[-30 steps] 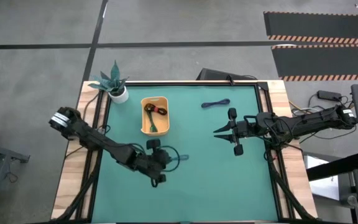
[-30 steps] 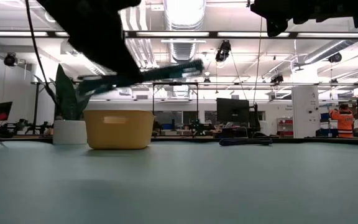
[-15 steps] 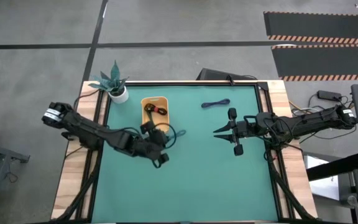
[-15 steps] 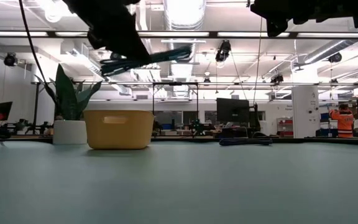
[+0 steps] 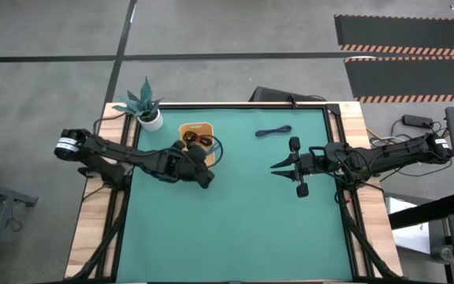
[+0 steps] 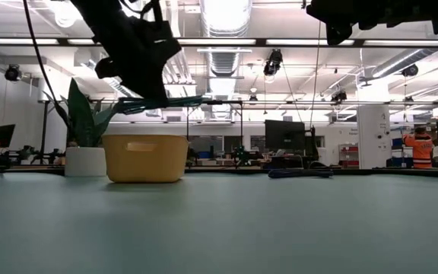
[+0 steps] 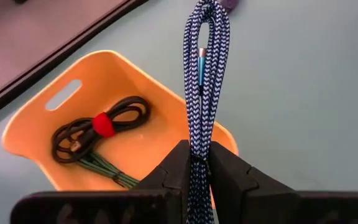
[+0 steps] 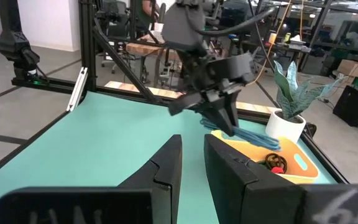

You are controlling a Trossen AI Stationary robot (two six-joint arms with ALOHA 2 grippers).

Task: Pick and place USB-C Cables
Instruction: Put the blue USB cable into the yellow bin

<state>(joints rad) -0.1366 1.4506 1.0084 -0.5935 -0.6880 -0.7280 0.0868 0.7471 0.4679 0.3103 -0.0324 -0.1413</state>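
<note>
The left gripper, jaws pinching the teal-blue cable, hangs over the yellow tray, while the right gripper waits mid-tabletop, jaws slightly spread.

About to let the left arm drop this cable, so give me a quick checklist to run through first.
1. Left hand shut on the teal-blue cable: ok.
2. Cable carried over the yellow tray: ok in the high view; how much of the loop overhangs the rim, cannot tell.
3. Room in the tray: ok; the black-and-red cable and dark green cable lie toward one side.
4. Right hand clear of the tray, hovering mid-table: ok.
5. Blue-purple cable not yet collected, on the mat: not ok.
</note>
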